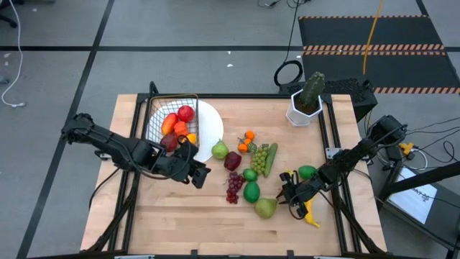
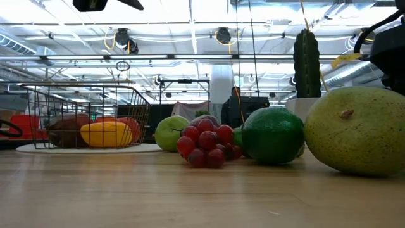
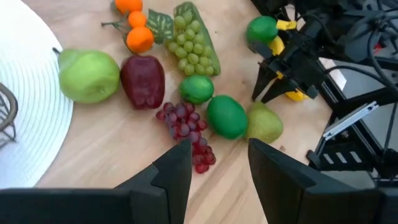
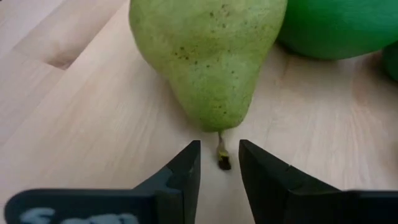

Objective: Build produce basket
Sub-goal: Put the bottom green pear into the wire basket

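The wire basket stands on the white plate at the far left and holds a red apple and other produce. More produce lies mid-table: a green apple, oranges, green grapes, purple grapes and limes. A green pear lies on its side, its stem between the fingers of my right gripper, which stand narrowly open on either side of the stem without touching it. My left gripper hangs open over the table beside the plate, with nothing between its fingers.
A potted cactus stands at the far right. A banana and a lime lie by the right arm. Bare wood stretches along the near edge.
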Available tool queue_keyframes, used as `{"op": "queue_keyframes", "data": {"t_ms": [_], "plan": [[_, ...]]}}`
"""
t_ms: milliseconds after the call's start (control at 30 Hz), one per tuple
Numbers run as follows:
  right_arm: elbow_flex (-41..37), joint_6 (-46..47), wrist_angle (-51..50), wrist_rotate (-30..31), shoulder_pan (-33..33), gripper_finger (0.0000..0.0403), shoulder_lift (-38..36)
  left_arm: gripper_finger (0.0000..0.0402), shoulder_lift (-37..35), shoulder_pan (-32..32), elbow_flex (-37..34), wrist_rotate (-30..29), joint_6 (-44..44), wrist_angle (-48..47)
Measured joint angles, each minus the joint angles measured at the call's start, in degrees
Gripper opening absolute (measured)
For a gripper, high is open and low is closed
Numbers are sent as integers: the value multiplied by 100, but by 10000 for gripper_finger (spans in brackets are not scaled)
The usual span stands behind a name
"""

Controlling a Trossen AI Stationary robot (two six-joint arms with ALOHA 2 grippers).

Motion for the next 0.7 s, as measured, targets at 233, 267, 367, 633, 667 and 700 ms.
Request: {"op": "queue_keyframes", "data": {"t_ms": [233, 267, 367, 633, 667, 700], "plan": [[0, -59, 3, -51, -212, 102, 2, 157, 0, 176, 0, 1, 273, 270], [0, -76, -11, -143, -242, 102, 2, 157, 0, 193, 0, 1, 278, 258], [0, -95, -45, -179, -262, 94, 20, 157, 0, 245, 0, 1, 325, 261], [2, -168, 823, -441, -262, 45, 660, 157, 0, 357, 0, 6, 404, 262], [4, -168, 912, -465, -262, 38, 720, 157, 0, 360, 0, 5, 404, 263], [7, -144, 955, -501, -268, 30, 753, 157, 0, 358, 0, 6, 403, 263]]}}
